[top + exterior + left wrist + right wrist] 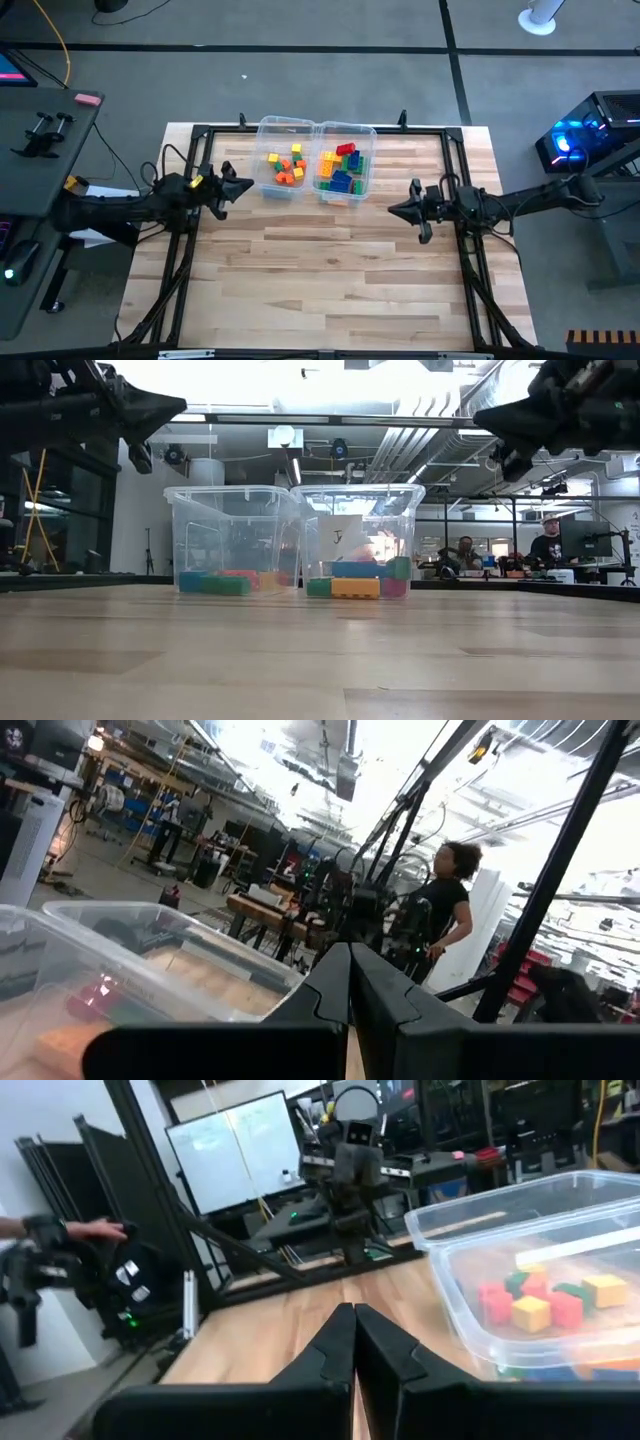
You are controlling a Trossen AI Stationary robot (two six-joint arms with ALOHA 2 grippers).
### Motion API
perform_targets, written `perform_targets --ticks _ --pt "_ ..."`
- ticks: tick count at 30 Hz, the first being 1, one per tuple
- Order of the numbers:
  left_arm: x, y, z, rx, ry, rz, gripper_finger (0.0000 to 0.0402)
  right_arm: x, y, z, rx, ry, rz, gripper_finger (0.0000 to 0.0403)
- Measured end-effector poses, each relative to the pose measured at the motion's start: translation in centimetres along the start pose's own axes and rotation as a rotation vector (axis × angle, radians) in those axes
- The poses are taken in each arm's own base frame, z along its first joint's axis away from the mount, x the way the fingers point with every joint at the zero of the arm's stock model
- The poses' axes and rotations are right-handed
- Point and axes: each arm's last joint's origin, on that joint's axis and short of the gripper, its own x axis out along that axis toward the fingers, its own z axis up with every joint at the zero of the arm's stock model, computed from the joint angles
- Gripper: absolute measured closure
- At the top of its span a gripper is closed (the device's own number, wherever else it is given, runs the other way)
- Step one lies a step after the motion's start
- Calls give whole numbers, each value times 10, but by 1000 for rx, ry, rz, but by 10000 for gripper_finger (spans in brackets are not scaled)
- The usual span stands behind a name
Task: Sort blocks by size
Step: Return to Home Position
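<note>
One arm, the left arm [130, 208], reaches in over the left side of the wooden tabletop [330, 285]. Its left pincer [246, 186] hangs above the boards, pointing inward toward the bins and apart from them. In its wrist view the fingers [330, 995] lie pressed together, gripping nothing.

Next toward the middle, at the tabletop's far edge, stands the left clear bin [284, 123]. It holds the small blocks [287, 166], short cubes in orange, yellow, red and green lying loose on its floor. Right beside it, rims meeting as far as the high view shows, is the right clear bin [346, 128]. It holds the bigger blocks [342, 172], mostly blue and green with some red, yellow and orange. From table height both bins stand upright, and the coloured pieces show through their walls.

Farther right, the right arm [540, 198] comes in from that side. Its right pincer [393, 210] hangs above the tabletop, aimed leftward, clear of the right bin. Its fingers [378, 1352] are narrowed tip to tip and empty.

Beyond the tabletop a person [440, 910] stands in the room, and other people [548, 538] sit at desks.
</note>
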Motion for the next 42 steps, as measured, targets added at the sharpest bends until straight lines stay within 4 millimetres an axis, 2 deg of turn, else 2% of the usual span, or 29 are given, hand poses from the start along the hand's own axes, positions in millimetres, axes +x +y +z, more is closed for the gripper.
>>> perform_targets --ticks 8,15,21,27,32,42 --pt "-15 -6 12 2 -89 -39 401 -4 -5 -13 -121 87 -25 401" --pt "-24 -8 17 4 -135 -56 401 -6 -8 -27 -63 231 -64 399" --pt "-26 -1 1 -1 13 11 401 -9 -12 -38 -28 352 -104 399" --pt "-29 8 -19 -5 226 106 401 -25 -13 -39 -24 411 -112 398" --pt "-30 8 -19 -3 225 114 401 -38 -12 -34 -24 378 -101 398" --pt "-30 8 -20 -4 233 111 401 -50 -9 -8 -8 80 -56 398"
